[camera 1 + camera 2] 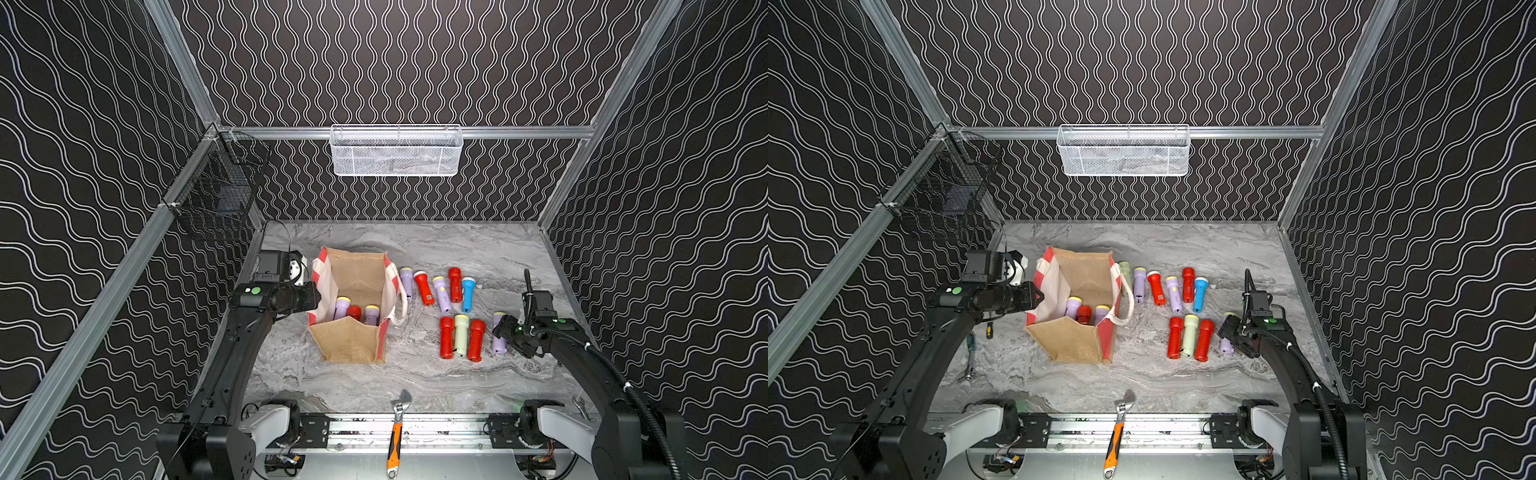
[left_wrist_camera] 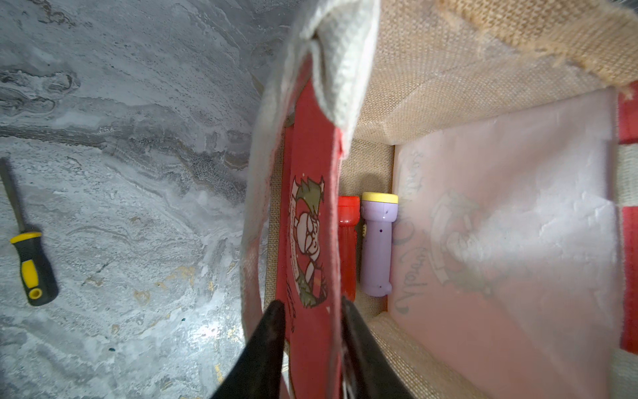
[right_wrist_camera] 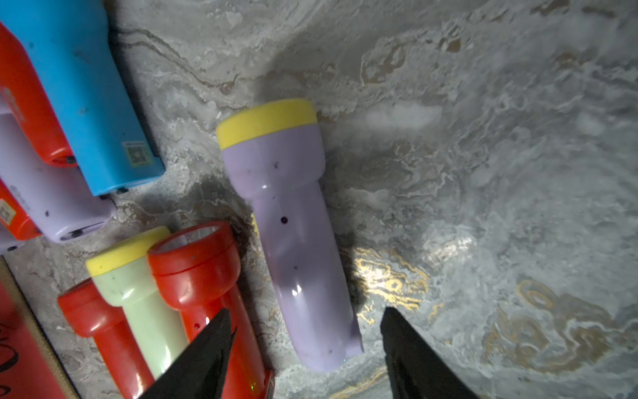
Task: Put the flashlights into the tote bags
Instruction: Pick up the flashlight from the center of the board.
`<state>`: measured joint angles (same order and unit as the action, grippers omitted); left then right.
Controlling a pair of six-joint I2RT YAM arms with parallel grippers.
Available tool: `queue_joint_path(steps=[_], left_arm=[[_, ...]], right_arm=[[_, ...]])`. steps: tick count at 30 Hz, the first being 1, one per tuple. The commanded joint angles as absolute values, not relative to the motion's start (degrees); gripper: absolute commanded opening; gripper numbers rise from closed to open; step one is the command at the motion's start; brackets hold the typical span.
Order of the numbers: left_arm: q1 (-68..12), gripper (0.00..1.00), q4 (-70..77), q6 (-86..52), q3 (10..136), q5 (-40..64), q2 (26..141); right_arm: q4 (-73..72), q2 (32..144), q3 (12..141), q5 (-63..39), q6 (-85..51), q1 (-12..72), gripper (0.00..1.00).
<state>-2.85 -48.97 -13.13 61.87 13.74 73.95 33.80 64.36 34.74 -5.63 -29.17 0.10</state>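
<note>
The lilac plastic flashlight with a yellow-rimmed head (image 3: 290, 224) lies flat on the grey marbled tabletop (image 1: 415, 374), at the right end of the scattered flashlights and well apart from the bag. Its long axis runs roughly front to back: head toward the far wall, tail toward the robot. The tail end sits between the fingers of the right gripper (image 3: 305, 312), which is by far the nearer of the two. The jaws stand wide, one on each side of the handle with a gap both ways, and they hold nothing. Their line of closing crosses the handle, though the handle is slightly skewed to them.

Just beside it lies a red plastic flashlight (image 3: 200, 273), with a pale green yellow-rimmed flashlight (image 3: 138, 286) next along. One finger hangs over the red one, so a descent probably needs a small shift away from it to avoid pinching both.

Leftward, the boxy tan jute tote bag with red-and-white striped side panels (image 1: 349, 343) stands upright and open, with two lilac flashlights and a red one (image 1: 354, 311) already inside. The left gripper (image 2: 310, 305) is narrowed on the bag's left side panel, which seems to keep the mouth open. The lifted flashlight would have to travel leftward across the others to reach it.
</note>
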Motion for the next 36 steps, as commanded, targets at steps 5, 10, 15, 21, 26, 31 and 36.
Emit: queue_joint_path(steps=[5,10,15,21,26,31,36], left_arm=[[-2.8,0.33,-47.9,-12.3,62.1,12.9,74.4],[-2.8,0.33,-48.3,-12.2,62.4,12.8,74.7],[-2.8,0.34,-48.3,-12.2,62.2,12.9,74.5],[-2.8,0.34,-48.4,-12.2,62.2,12.8,74.4],[-2.8,0.34,-48.1,-12.2,61.8,12.7,74.3],[-2.8,0.34,-48.1,-12.1,61.9,12.9,74.4],[-2.8,0.34,-48.2,-12.0,62.0,12.6,74.3]], right_arm=[[30.6,66.2,33.9,-5.2,-28.2,-0.1,0.68],[30.2,68.1,34.0,-5.8,-27.1,-0.1,0.65],[30.0,68.5,33.5,-5.6,-27.4,-0.1,0.63],[30.6,71.9,34.3,-6.0,-27.0,0.0,0.62],[30.6,72.5,34.7,-5.4,-26.8,0.5,0.61],[31.0,75.3,36.4,-3.3,-26.4,2.9,0.59],[32.4,77.2,37.9,-0.4,-26.4,4.7,0.59]])
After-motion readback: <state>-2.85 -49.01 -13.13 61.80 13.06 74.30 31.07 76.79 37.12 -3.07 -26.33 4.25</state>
